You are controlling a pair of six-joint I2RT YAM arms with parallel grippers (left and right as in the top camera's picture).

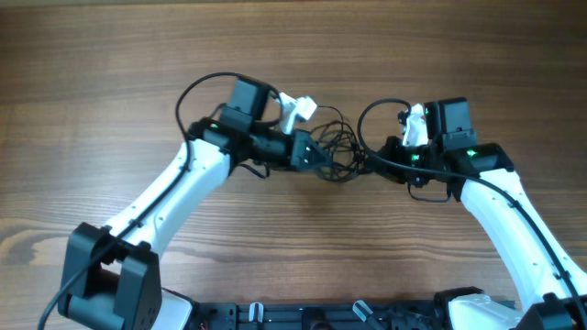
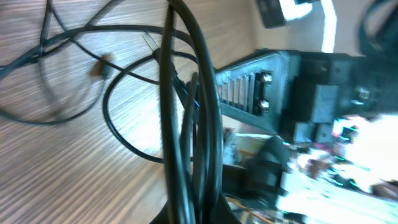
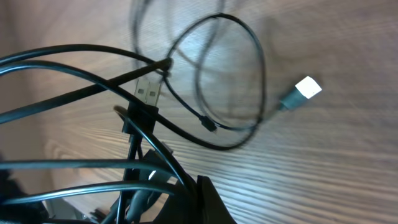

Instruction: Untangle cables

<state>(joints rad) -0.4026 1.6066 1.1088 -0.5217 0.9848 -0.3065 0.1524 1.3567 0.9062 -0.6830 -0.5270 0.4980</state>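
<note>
My left pincer (image 1: 312, 153) and right pincer (image 1: 381, 161) each clamp shut on the cables (image 1: 341, 145); their tangle isn't undone yet.

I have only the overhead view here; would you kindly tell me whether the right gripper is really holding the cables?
Observer: Yes; the right wrist view shows the right gripper shut on several strands of the cables.
Operator: Thank you. And the left gripper?
Observer: Its wrist view shows the left gripper shut on a thick bunch of strands too.
Operator: Are any plug ends free?
Observer: One pale-tipped plug hangs in the air, beyond the loops.
</note>
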